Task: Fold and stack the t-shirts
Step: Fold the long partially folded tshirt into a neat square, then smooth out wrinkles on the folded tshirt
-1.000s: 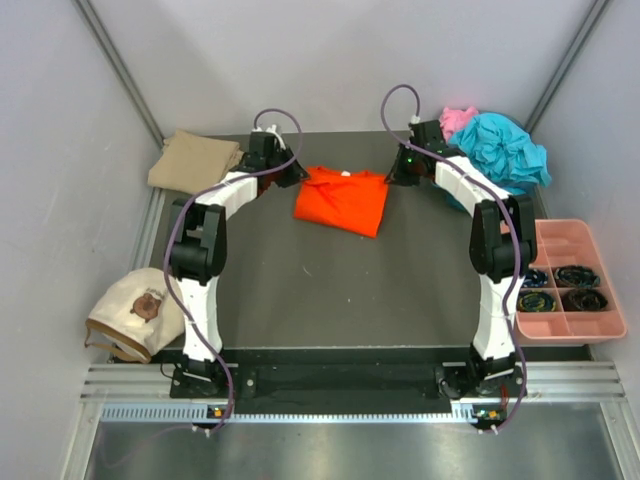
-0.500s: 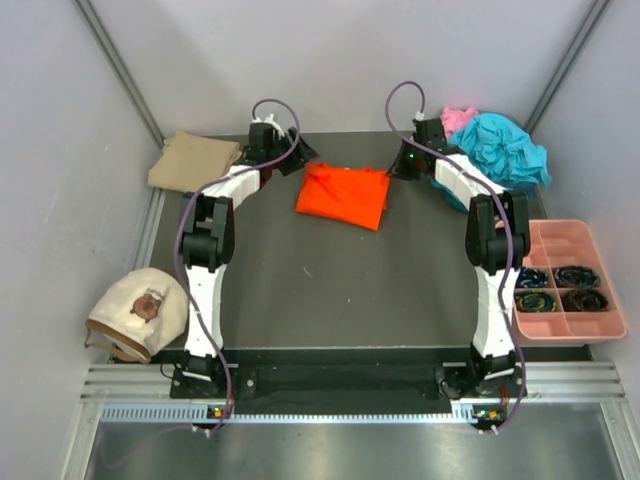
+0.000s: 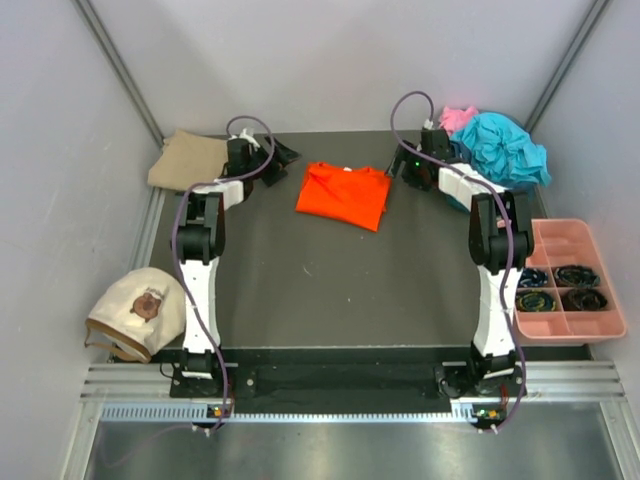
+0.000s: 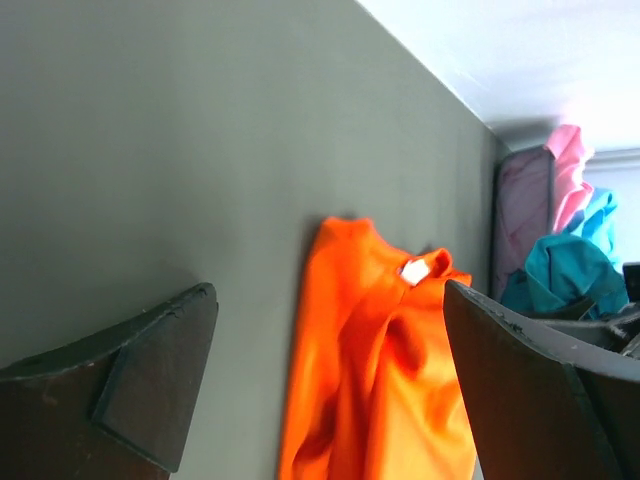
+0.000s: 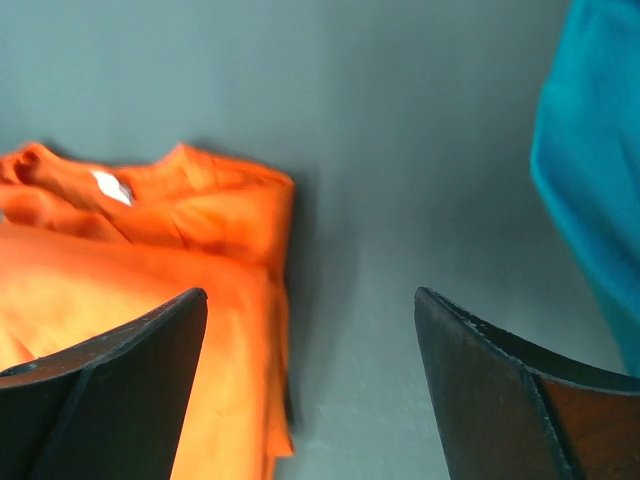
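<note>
The dark counter [image 3: 330, 290] fills the middle of the top view. At its upper right lie crumpled teal t-shirts [image 3: 505, 150] with a pink t-shirt [image 3: 458, 118] behind; a tan t-shirt [image 3: 193, 160] sits upper left. The folded orange t-shirt [image 3: 343, 197] lies upper centre, collar toward the back, its longer side running left-right between both arms. The left fingers [image 4: 150, 370] and right fingers [image 5: 110, 390] are spread and empty, flanking its collar corners, the right fingers nearer.
</note>
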